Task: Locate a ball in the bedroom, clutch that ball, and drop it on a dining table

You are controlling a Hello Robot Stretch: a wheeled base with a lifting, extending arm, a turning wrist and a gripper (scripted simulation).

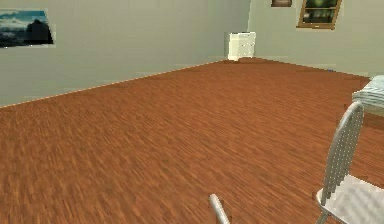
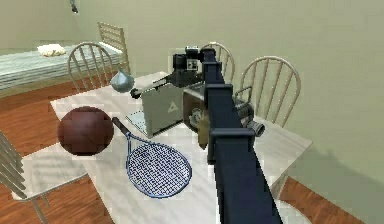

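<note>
Observed: floor [image 1: 150, 130] reddish-brown, streaked wood grain. walls [image 1: 130, 40] pale grey-green, plain. wall picture [image 1: 25, 28] blue with white. second picture [image 1: 320, 12] brown frame, dark green inside. ball [image 2: 85, 130] dark reddish-brown. racket [image 2: 158, 165] blue frame, fine grid of strings. table [image 2: 105, 185] off-white. chairs [image 2: 265, 85] white. bed cover [image 2: 25, 68] pale blue-grey, faint stripes. arm [image 2: 235, 150] near-black navy.

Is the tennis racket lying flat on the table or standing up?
Lying flat: the racket rests, strung head and handle, on the white table beside the brown ball.

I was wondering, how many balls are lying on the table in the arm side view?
1: a dark red ball near the table's left edge, beside the racket. The arm may hide others.
</note>
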